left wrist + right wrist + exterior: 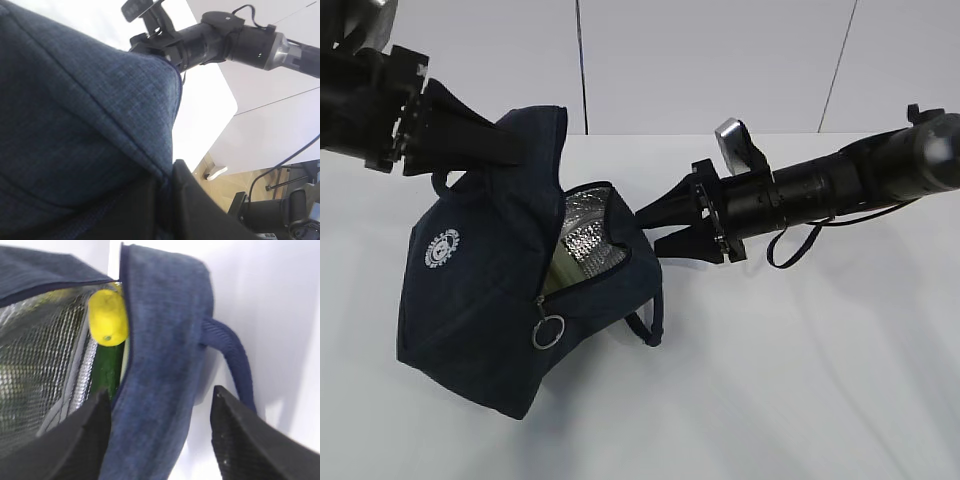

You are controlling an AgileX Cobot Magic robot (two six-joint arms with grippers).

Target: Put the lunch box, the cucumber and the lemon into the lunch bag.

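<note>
The navy lunch bag [480,290] sits tilted on the white table, its zipper open and its silver lining [585,235] showing. My left gripper [515,145] is shut on the bag's top flap [75,110] and holds it up. My right gripper [648,228] is open at the mouth, both fingers still outside, just short of the bag's wall [160,365]. Inside I see the yellow lemon [107,317] on the dark green cucumber [107,372]. A pale green edge of the lunch box [560,270] shows in the opening.
A metal ring pull [548,331] hangs from the zipper at the front. One loop handle [650,322] lies on the table beside the bag and shows in the right wrist view [230,355]. White table [800,380] lies to the right and front.
</note>
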